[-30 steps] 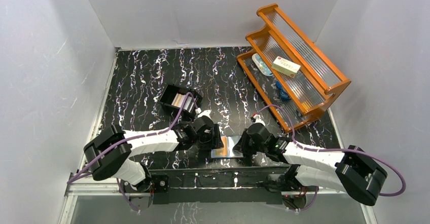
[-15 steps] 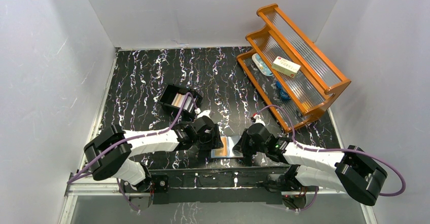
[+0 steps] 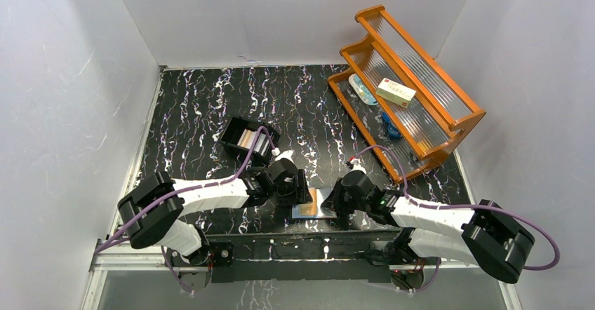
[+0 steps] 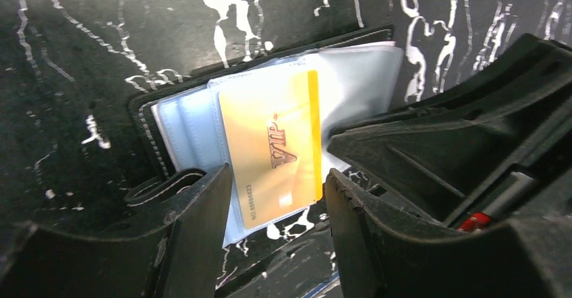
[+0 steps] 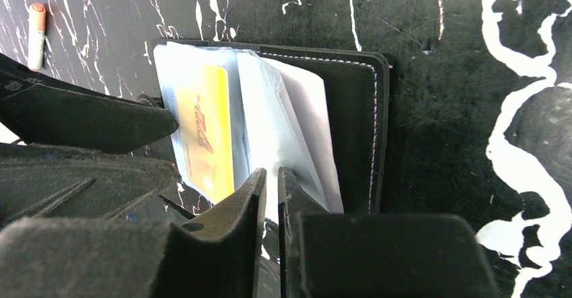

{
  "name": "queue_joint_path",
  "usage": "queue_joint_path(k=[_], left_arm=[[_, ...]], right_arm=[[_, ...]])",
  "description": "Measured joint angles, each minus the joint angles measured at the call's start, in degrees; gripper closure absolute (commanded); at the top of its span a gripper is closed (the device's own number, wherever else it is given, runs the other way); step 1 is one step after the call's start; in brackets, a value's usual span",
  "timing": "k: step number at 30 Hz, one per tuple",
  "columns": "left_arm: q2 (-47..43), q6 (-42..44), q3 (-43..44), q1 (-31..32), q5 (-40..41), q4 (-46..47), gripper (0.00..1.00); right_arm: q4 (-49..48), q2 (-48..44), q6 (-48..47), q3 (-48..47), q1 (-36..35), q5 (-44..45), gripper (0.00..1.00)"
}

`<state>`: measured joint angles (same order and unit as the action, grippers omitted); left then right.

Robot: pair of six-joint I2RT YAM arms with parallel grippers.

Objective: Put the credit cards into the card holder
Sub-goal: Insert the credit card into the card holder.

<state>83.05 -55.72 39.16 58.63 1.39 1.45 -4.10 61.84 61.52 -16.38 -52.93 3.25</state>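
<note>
The card holder (image 3: pixel 321 207) lies open near the table's front edge, black with pale blue sleeves (image 4: pixel 182 119). A gold credit card (image 4: pixel 273 150) marked VIP sits partly inside one sleeve, its long edge toward my right gripper sticking out. My left gripper (image 4: pixel 276 176) is at the card, its fingers part open just above it. From the other side, my right gripper (image 5: pixel 272 173) is shut on a clear sleeve leaf of the card holder (image 5: pixel 357 109), holding it lifted beside the gold card (image 5: pixel 206 133). The two grippers (image 3: pixel 302 191) (image 3: pixel 335 201) face each other over the holder.
A rigid black box (image 3: pixel 247 139) with more cards stands behind the left arm. An orange wooden rack (image 3: pixel 449 117) with a cream carton (image 3: pixel 395 92) fills the back right. A small red-tipped stick (image 5: pixel 37 35) lies near the holder. The table's front rail runs just below the holder.
My left gripper has barely moved, and the gold card shows about as much as before. The right gripper has stayed put.
</note>
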Motion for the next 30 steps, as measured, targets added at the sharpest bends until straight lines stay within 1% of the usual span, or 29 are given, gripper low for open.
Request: queue_joint_path(k=[13,15,22,30], left_arm=[[-0.3,-1.1,-1.3,0.0,-4.7,8.8,0.48],[-0.4,-1.4,-1.3,0.0,-4.6,8.2,0.48],[-2.1,-1.5,-1.2,0.0,-0.8,0.9,0.46],[-1.8,-1.7,-1.2,0.0,0.6,-0.6,0.45]], right_arm=[[-1.4,0.9,0.3,0.1,0.0,-0.3,0.80],[-1.5,0.9,0.3,0.1,0.0,-0.4,0.80],[-1.5,0.9,0.3,0.1,0.0,-0.4,0.80],[-1.6,0.8,0.3,0.3,0.0,-0.3,0.81]])
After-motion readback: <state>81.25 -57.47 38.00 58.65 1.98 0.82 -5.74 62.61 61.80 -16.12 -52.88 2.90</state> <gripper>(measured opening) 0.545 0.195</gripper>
